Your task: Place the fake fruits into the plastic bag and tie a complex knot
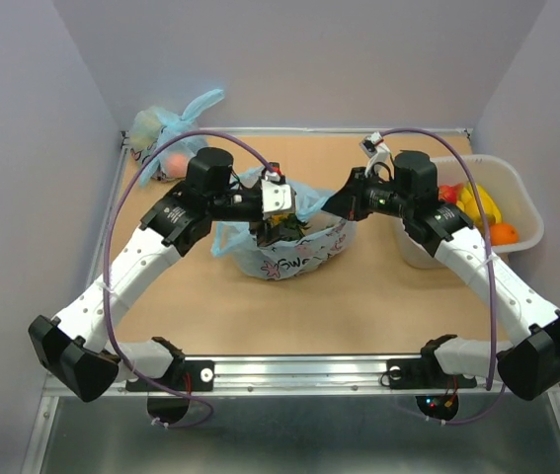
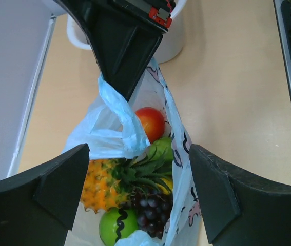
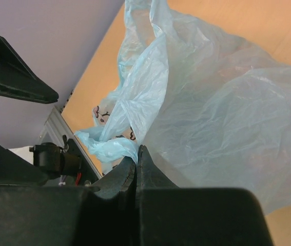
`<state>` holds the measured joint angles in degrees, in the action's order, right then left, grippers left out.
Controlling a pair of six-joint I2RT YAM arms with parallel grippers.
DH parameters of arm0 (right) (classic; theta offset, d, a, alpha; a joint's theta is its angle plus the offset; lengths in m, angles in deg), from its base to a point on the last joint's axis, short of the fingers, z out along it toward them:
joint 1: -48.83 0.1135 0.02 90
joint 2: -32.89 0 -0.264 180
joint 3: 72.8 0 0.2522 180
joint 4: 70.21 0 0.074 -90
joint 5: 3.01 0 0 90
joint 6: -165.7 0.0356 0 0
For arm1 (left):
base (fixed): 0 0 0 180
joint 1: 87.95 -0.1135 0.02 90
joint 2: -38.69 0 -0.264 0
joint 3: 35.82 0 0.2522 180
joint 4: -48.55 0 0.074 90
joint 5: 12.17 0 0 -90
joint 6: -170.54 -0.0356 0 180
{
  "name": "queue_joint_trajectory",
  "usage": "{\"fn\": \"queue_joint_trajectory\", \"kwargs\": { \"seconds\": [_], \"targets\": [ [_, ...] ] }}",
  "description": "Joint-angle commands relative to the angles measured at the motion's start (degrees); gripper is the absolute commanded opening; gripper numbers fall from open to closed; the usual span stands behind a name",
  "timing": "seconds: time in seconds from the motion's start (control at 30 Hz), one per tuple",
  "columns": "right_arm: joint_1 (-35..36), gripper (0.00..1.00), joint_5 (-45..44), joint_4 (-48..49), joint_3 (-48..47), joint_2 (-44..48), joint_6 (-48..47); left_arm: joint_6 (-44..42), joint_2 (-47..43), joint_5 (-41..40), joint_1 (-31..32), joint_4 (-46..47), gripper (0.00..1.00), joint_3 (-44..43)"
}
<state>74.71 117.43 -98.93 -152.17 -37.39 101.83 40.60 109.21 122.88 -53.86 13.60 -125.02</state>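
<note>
Where your arms meet over mid-table, the bag (image 1: 289, 259) sits on the table (image 1: 378, 306), mouth up, white printed panel facing you. Your left gripper (image 2: 137, 200) hangs over the mouth, jaws wide apart, gripping nothing. Between its fingers (image 2: 47, 189), inside the bag: green apple (image 2: 115, 225), grapes (image 2: 153, 211), spiky orange fruit (image 2: 99, 187), and red apple (image 2: 150, 122) farthest. Your right gripper (image 3: 136, 154) is pinched tight on a bunch of the bag's blue film at its right side. Further right, a white tub (image 1: 517, 197) holds a banana (image 1: 479, 202), an orange (image 1: 503, 233) and a red fruit (image 1: 447, 194). Far left corner: small bag (image 1: 166, 133).
</note>
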Motion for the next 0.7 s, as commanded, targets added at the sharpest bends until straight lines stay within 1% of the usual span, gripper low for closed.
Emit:
{"fn": "queue_joint_trajectory", "kwargs": {
  "seconds": [0.0, 0.07, 0.13, 0.3, 0.37, 0.4, 0.43, 0.47, 0.5, 0.53, 0.57, 0.6, 0.63, 0.67],
  "targets": [
    [-0.2, 0.0, 1.6, 4.6, -0.8, 2.0, -2.1, -3.8, 1.0, -4.9, 2.6, 4.4, 0.9, -0.2],
    [-0.2, 0.0, 2.2, 5.0, -0.7, 2.2, -2.0, -3.7, 2.2, -6.1, 4.0, 4.5, 0.88, -0.8],
    [-0.1, 0.0, 2.8, 5.3, -0.4, 2.3, -2.3, -3.7, 3.0, -9.1, 5.5, 5.0, 0.86, -0.8],
    [-0.2, 0.0, 2.9, 5.7, 0.1, 3.0, -3.5, -3.6, 4.3, -12.3, 6.0, 5.9, 0.77, -0.7],
    [-0.2, 0.0, 3.7, 5.9, 0.4, 3.1, -4.0, -4.0, 4.7, -13.7, 6.0, 6.0, 0.62, -0.9],
    [-0.2, 0.01, 3.8, 5.9, 0.5, 3.0, -4.6, -4.1, 4.9, -14.8, 6.0, 5.7, 0.45, -1.6],
    [-0.2, 0.0, 3.8, 5.9, 0.8, 3.5, -5.1, -4.6, 5.0, -15.3, 6.0, 5.5, 0.34, -2.1],
    [-0.2, 0.0, 3.8, 5.8, 1.3, 3.9, -6.0, -5.1, 4.9, -16.0, 6.0, 5.0, 0.21, -2.6],
    [-0.2, 0.0, 3.8, 5.8, 2.1, 4.4, -8.3, -5.1, 4.8, -16.8, 5.9, 4.7, 0.02, -3.7],
    [-0.2, 0.01, 3.8, 5.8, 2.8, 4.9, -9.5, -5.4, 4.5, -16.8, 6.0, 4.2, 0.0, -4.3],
    [-0.2, 0.05, 3.9, 5.7, 3.3, 5.5, -10.9, -5.7, 4.2, -16.2, 5.8, 4.0, 0.0, -5.0],
    [-0.3, 0.33, 4.2, 5.6, 4.1, 6.5, -13.7, -6.0, 3.3, -14.3, 5.8, 3.4, 0.0, -6.1],
    [-0.2, 0.54, 4.4, 5.6, 4.3, 7.2, -15.2, -6.1, 2.8, -13.3, 5.7, 3.1, 0.0, -6.1],
    [-0.2, 0.95, 4.6, 5.6, 4.5, 8.1, -16.8, -5.8, 2.0, -12.4, 5.7, 3.2, 0.0, -7.0]
  ]
}}
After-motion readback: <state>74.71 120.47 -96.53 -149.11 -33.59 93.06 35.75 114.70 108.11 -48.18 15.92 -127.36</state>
